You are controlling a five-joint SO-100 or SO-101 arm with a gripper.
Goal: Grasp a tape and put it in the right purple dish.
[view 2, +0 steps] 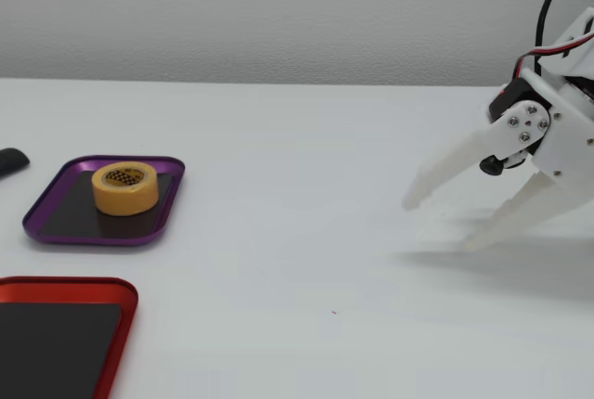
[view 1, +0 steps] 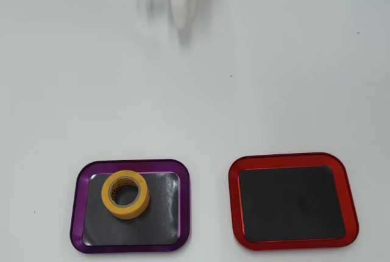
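Two shallow trays lie on the white table (view 1: 256,79) toward its near edge in the overhead view; the purple dish (view 1: 78,213) sits toward the near left corner there, and the red-rimmed tray (view 1: 232,201) lies beside it to the right, apart from it; both are rounded rectangles with shiny metal rims and flat black insides. The tape (view 1: 125,194) lies flat inside the purple dish, toward its far left part in the overhead view, its hole facing up; it is a small yellow roll with a cardboard-coloured core, far smaller than the dish; in the fixed view the tape (view 2: 124,187) shows a thick yellow side wall and sits toward the far end of the purple dish (view 2: 56,234), with the red-rimmed tray (view 2: 121,325) nearer the camera. The tool (view 2: 438,223) is white, hangs low over bare table well apart from both trays, and its two fingers are spread with nothing between them; in the overhead view only a white finger shows at the far edge.
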